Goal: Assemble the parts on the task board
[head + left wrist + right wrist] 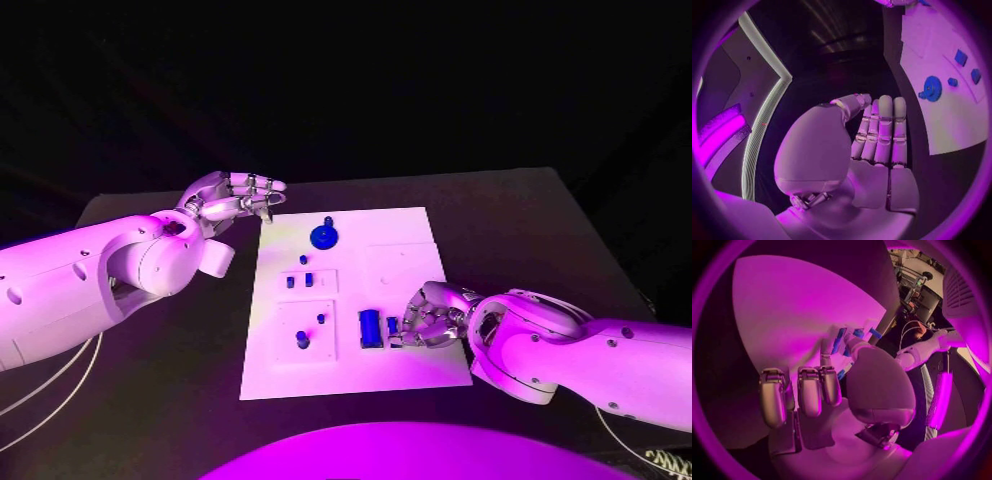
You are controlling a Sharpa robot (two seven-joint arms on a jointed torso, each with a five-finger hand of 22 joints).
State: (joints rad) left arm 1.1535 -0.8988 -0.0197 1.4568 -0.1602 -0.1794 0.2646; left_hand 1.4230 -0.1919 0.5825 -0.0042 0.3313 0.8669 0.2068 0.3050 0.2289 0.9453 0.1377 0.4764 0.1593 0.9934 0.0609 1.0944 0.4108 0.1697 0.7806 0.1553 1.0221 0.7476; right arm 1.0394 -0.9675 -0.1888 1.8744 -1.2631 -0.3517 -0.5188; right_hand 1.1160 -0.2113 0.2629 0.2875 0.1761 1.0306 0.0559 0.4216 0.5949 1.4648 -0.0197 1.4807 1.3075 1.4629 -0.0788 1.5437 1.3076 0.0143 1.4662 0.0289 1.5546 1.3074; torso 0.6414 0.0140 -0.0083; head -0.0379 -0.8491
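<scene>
White rectangular task board flat in middle of black counter. On board: round blue gear-like part near far edge, small blue peg just below it, two small blue blocks in a shallow square recess, further blue pegs in the larger recess on near-left side. Upright blue rectangular part near board's near-right area, second smaller blue piece just beside it.

Right silver many-fingered hand over near-right part of board, fingertips well above the smaller blue piece. Right wrist view: thumb and one finger reaching forward toward slim blue pieces on the white plate, other fingers curled in toward palm; cannot tell whether anything is actually pinched.

Left silver many-fingered hand off board, above counter just beyond board's far-left corner, not touching any part. Left wrist view: left hand with fingers together and extended forward, thumb folded across, nothing inside. Same view: board off to one side of hand with gear-like part and small blocks on it, well apart from fingers.
</scene>
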